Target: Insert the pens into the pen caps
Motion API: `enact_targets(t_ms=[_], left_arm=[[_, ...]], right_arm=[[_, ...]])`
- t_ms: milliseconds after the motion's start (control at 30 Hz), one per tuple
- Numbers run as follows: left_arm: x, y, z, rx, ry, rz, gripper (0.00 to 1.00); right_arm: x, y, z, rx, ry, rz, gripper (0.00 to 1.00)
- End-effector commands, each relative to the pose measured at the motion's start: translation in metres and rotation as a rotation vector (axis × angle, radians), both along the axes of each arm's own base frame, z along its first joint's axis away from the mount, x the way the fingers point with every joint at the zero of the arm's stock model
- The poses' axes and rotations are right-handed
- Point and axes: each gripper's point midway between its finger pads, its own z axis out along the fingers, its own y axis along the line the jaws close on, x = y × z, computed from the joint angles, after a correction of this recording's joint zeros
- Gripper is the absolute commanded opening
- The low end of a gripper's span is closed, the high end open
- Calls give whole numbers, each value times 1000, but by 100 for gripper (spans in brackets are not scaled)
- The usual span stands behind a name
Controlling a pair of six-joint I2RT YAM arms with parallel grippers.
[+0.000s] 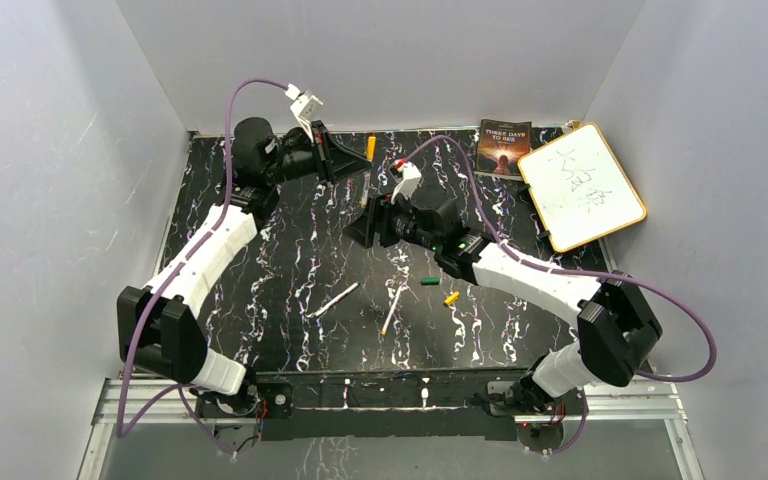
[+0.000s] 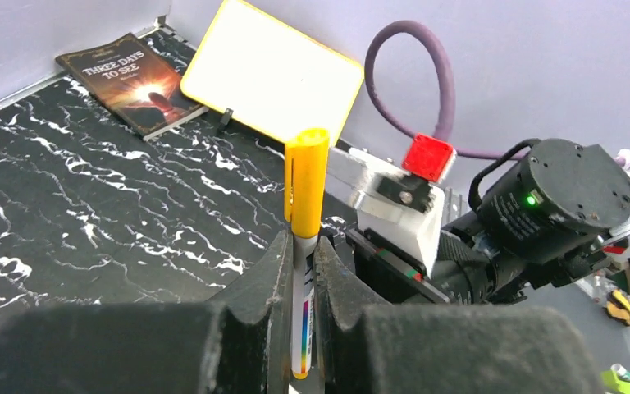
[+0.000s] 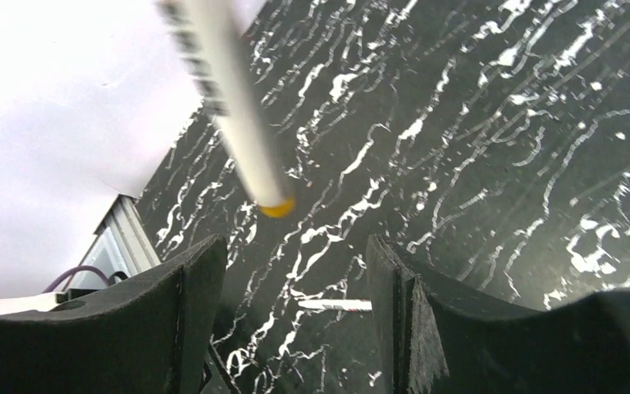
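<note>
capped pen [image 2: 302, 328], its yellow cap [image 2: 306, 185] seated on the upper end, stands upright, clamped by the barrel between the closed left fingers [image 2: 271, 283]. its blurred lower end hangs ahead of the right fingers [image 3: 193, 304], which are spread wide and touch nothing. a second pen [image 1: 337, 299] and a third pen [image 1: 392, 311] lie flat on the bench [image 1: 260, 260]; a green cap [image 1: 429, 281] and a yellow-orange cap [image 1: 451, 298] lie just right of them. book [image 1: 503, 147] cover reads "three days to see"; whiteboard [image 1: 581, 186] scrawl illegible.
</note>
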Motion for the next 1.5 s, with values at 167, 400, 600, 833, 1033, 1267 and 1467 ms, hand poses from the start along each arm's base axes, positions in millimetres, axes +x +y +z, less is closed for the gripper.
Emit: enact_targets(t_ms=[167,400,600,833,1033,1267,1467], left_arm=[[8,26,-50,193,24,128,0],[26,51,-108,385,190,247,0],[15,55,-148,443,283,216,0],[-33,29,-88,224,-67,17,0],[-48,22,-78,152,-144,-63,0],[-68,19,-51,71,-244,-123,0],[-86,13,-28,13,-290,-240,0]], right_arm=[[12,-56,34,60,-75,-134,61],[25,-108,21,-18,-82,-269,61],[27,-116,17,-19,-82,-259,61],[27,-111,61,110,-202,-232,55],[31,-108,72,129,-233,-224,51],[33,-110,55,120,-206,-230,51],[35,-110,51,117,-198,-226,51]])
